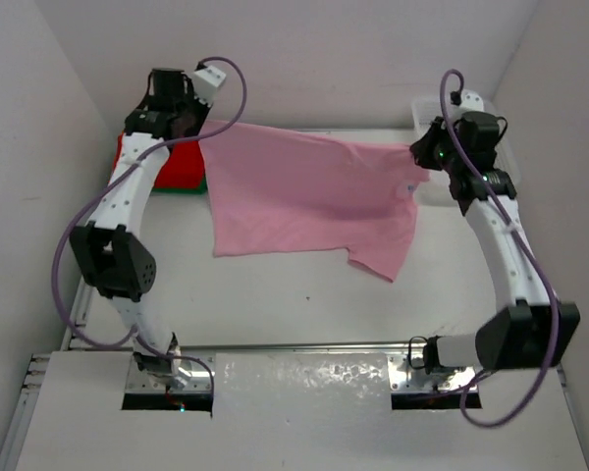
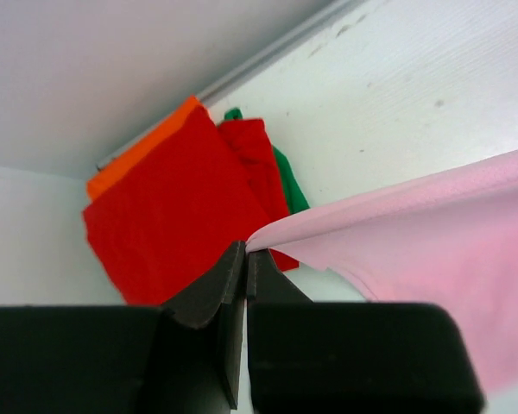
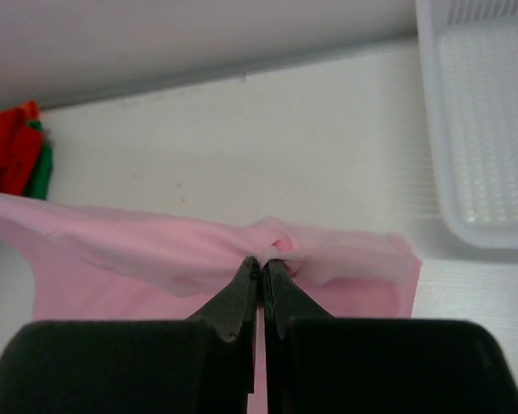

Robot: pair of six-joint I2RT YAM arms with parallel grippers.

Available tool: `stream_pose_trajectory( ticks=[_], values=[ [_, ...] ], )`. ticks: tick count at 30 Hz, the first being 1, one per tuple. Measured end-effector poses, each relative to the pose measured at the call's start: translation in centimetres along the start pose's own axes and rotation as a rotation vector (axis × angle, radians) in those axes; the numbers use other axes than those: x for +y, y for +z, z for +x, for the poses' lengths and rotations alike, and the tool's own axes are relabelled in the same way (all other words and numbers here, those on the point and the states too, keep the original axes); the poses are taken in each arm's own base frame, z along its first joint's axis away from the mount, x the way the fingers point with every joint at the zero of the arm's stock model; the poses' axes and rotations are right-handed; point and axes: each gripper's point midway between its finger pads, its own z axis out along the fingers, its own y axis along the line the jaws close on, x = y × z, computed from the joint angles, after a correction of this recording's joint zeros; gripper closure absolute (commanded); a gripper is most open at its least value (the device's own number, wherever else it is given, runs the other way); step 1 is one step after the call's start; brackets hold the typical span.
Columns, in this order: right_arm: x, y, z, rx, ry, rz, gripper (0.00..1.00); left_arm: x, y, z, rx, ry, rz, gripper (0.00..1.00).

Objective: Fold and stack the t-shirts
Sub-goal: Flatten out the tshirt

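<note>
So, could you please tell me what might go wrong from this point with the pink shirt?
1. The left tool and right tool each pinch only a thin bit of the pink shirt at its edge, so it could slip free.
2. Its left end hangs close to the folded red shirt; dragging might disturb that stack.
3. The right end is near the basket and could snag.
</note>
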Motion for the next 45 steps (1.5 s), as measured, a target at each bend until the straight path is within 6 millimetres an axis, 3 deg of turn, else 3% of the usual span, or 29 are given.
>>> stream_pose_trajectory(
  ticks=[4, 8, 11, 15, 18, 22, 24, 28, 32, 35, 39, 42, 45],
  values=[
    [2.4, -7.8, -5.2, -0.179, -0.058, -0.041, 1.0, 0.6, -7.9, -3.7, -0.106, 0.003, 0.018, 1.0],
    [4.6, -15.8, -9.0, -0.326, -0.11, -0.076, 1.0, 0.8, -17.0, -5.4, -0.207, 0.009, 0.01, 1.0],
    [5.8, -21.1, -10.5, -0.406, -0.136, -0.097, 1.0, 0.8, -24.2, -6.2, -0.303, 0.017, -0.019, 1.0],
    [7.4, -27.0, -11.3, -0.484, -0.155, -0.14, 1.0, 0.7, -32.0, -6.6, -0.426, 0.028, -0.062, 1.0],
    [8.3, -30.3, -11.7, -0.527, -0.167, -0.166, 1.0, 0.4, -34.8, -6.2, -0.463, 0.039, -0.073, 1.0],
    [8.8, -32.8, -11.5, -0.557, -0.17, -0.181, 1.0, -0.1, -37.7, -5.3, -0.496, 0.047, -0.086, 1.0],
    [8.9, -33.1, -11.2, -0.55, -0.166, -0.186, 1.0, -0.1, -37.8, -5.2, -0.492, 0.05, -0.086, 1.0],
    [8.9, -32.6, -10.5, -0.512, -0.155, -0.196, 1.0, -0.1, -36.2, -4.6, -0.441, 0.05, -0.078, 1.0],
    [8.7, -31.0, -10.1, -0.457, -0.137, -0.193, 1.0, -0.2, -32.8, -3.6, -0.352, 0.047, -0.057, 1.0],
    [8.6, -28.7, -10.3, -0.404, -0.124, -0.19, 1.0, -0.1, -29.7, -3.0, -0.283, 0.046, -0.042, 1.0],
    [7.8, -22.9, -9.8, -0.301, -0.092, -0.175, 1.0, -0.1, -24.3, -2.3, -0.203, 0.043, -0.02, 1.0],
    [6.1, -16.8, -6.5, -0.171, -0.049, -0.15, 1.0, -1.2, -18.1, 0.0, -0.089, 0.039, 0.033, 1.0],
    [3.9, -10.2, -2.0, -0.008, -0.008, -0.107, 1.0, -2.6, -12.3, 2.8, 0.025, 0.038, 0.093, 1.0]
  ],
)
